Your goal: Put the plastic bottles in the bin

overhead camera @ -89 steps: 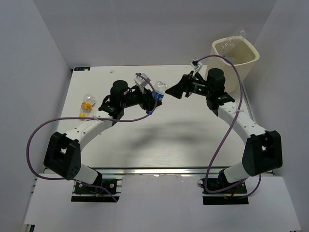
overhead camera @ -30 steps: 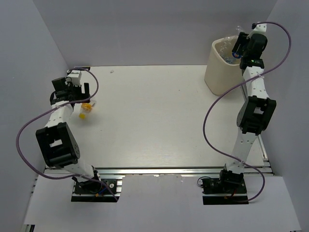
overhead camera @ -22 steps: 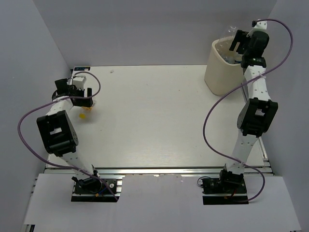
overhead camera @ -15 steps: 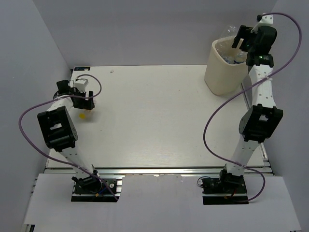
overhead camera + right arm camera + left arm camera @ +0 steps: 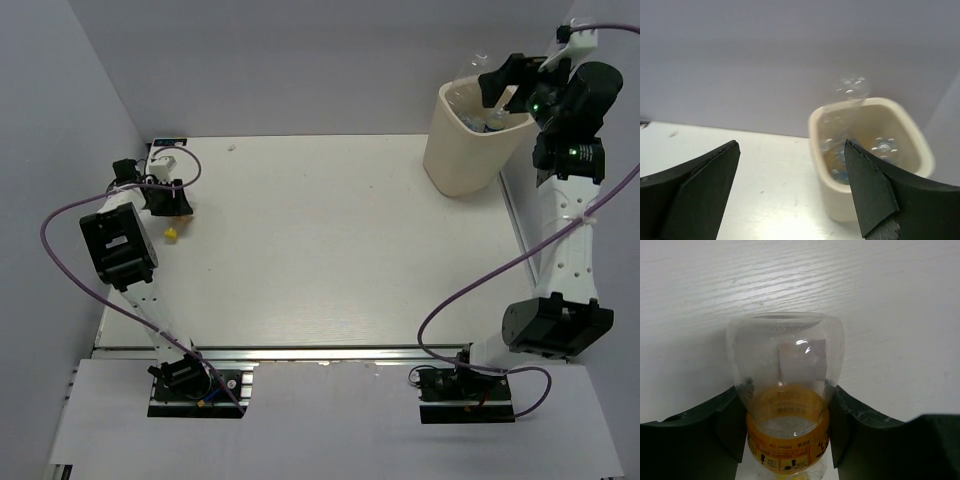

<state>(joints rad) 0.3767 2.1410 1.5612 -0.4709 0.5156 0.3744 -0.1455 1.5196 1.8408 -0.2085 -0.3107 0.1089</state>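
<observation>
Left gripper point(image 5: 784, 412) pinches the clear, yellow-labelled plastic bottle point(image 5: 785, 355) far left (slick, crushable): it may squirt out. Right gripper point(image 5: 790, 155) gapes empty by the cream plastic bin point(image 5: 455, 165).

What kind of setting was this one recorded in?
Most likely a lab robot test cell: a white table boxed in by plain grey walls, a left arm and right arm mounted at its near edge, with a bin and a bottle as props.

Table point(image 5: 330, 250): white, faint wood grain.
Bin point(image 5: 462, 155): upper right corner.
Bottle point(image 5: 785, 390): clear, yellow label, left edge.
Yellow bit point(image 5: 171, 234): left, the bottle's cap.
</observation>
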